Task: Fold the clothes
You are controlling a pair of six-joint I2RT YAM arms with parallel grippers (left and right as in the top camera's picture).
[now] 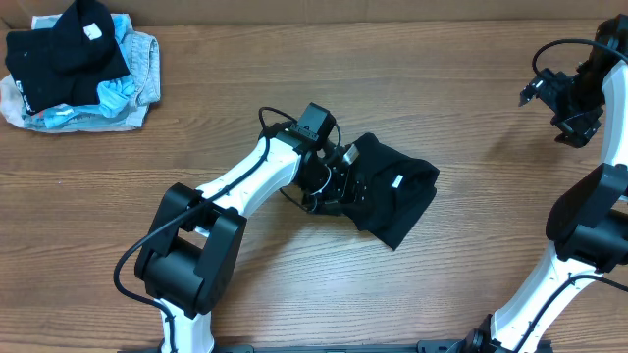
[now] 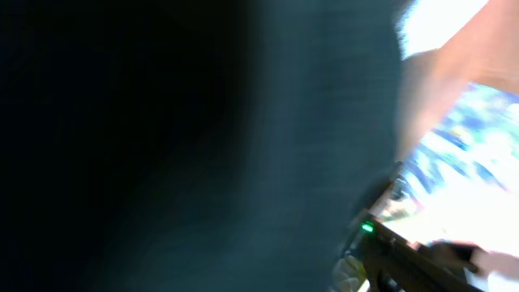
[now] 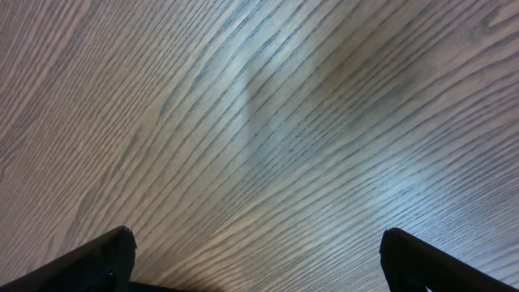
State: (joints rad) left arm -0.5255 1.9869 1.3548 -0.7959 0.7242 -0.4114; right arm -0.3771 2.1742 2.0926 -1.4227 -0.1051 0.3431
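Black garment (image 1: pixel 397 196) bunched in loose fold near table centre, slightly R of middle, white tag showing on top, lying on the wood. Left gripper (image 1: pixel 337 184) at garment's L edge, touching the fabric; jaw state not readable from overhead. Left wrist view too blurred to help: dark cloth (image 2: pixel 162 146) filling most of frame, small green light (image 2: pixel 366 228) lower R, bright washed-out patch upper R. Cannot tell whether clamped on cloth. Right gripper (image 1: pixel 564 103) up at far R side of table, well apart from garment, raised off surface. In right wrist view, right gripper (image 3: pixel 259 247) w/ jaws spread wide, only wood grain seen between fingertips (image 3: pixel 109 251). Pile of clothes (image 1: pixel 78 64) in far L corner: black piece w/ white tag atop light-blue denim and pale fabric, well apart from both grippers. Table (image 1: pixel 294 88) mid-brown wood-grain laminate, grain running L–R in overhead; close up, table (image 3: pixel 259 122) grain diagonal w/ soft glare streak across. Plain tan strip (image 1: pixel 343 6) along far edge of table; rest of room not visible.
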